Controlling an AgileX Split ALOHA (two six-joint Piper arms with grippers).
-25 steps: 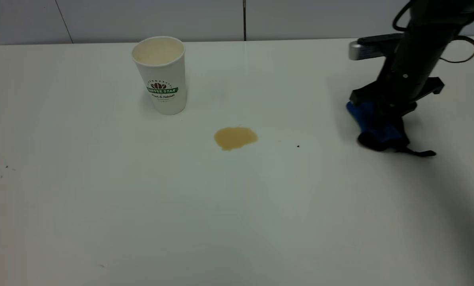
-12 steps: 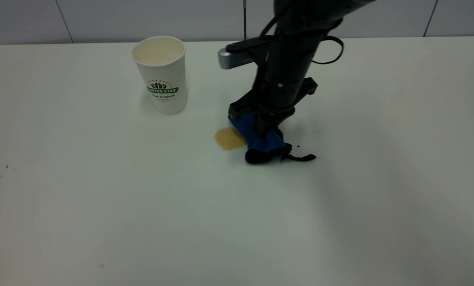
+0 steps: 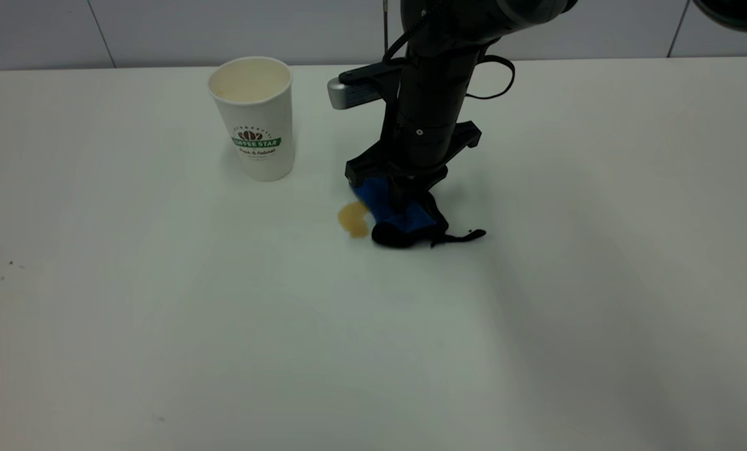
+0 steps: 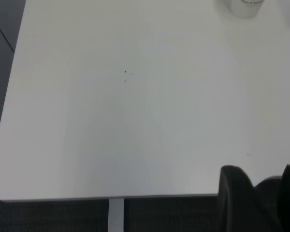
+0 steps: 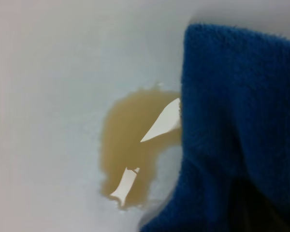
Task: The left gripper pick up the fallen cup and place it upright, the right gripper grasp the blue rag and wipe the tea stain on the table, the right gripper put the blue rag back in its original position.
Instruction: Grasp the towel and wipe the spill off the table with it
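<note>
Right gripper (image 3: 404, 203) — near-vertical, clamped on the blue rag (image 3: 393, 212) — presses it onto the tea stain (image 3: 352, 219).

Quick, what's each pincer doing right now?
Left pincer: off the table's near edge, holding nothing; open or closed unclear.
Right pincer: closed on the blue rag.

Behind the far edge, a pale grey panelled wall (image 3: 235, 31) with thin dark seams; dark floor (image 4: 48, 215) below.
</note>
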